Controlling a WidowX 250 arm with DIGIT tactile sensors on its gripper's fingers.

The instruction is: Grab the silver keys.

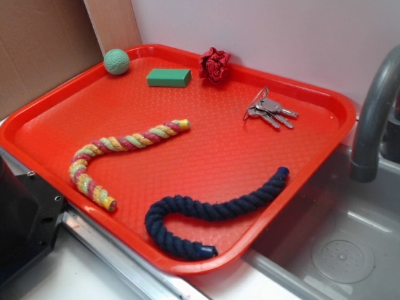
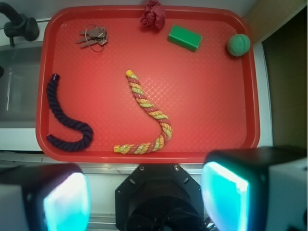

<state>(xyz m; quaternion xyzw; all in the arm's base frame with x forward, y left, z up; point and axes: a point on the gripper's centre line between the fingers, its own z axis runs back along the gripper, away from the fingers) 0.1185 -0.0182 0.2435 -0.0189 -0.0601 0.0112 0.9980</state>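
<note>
Your fingers (image 2: 144,199) stand wide apart at the bottom of the wrist view, one pad (image 2: 65,202) on each side, with nothing between them. They hover off the tray (image 2: 144,155), outside its near rim, so nothing of the grab looks done yet: you have the whole approach, the descent and the closing ahead of you.

Nearest past the fingers lies the striped rope (image 2: 147,115), curled in the middle of the tray. The blue rope (image 2: 65,125) curves along the side toward the sink (image 1: 337,250). The keys (image 2: 92,37) lie well apart from the fingers, flat in the far corner on that same sink side, near the rim and clear of everything else. In the exterior view the keys (image 1: 270,110) fan out from their ring, not far from the faucet (image 1: 375,112).

Along the far edge beyond them sit the red cloth (image 2: 153,15), the green block (image 2: 185,37) and the ball (image 2: 238,44), none touching the keys.
</note>
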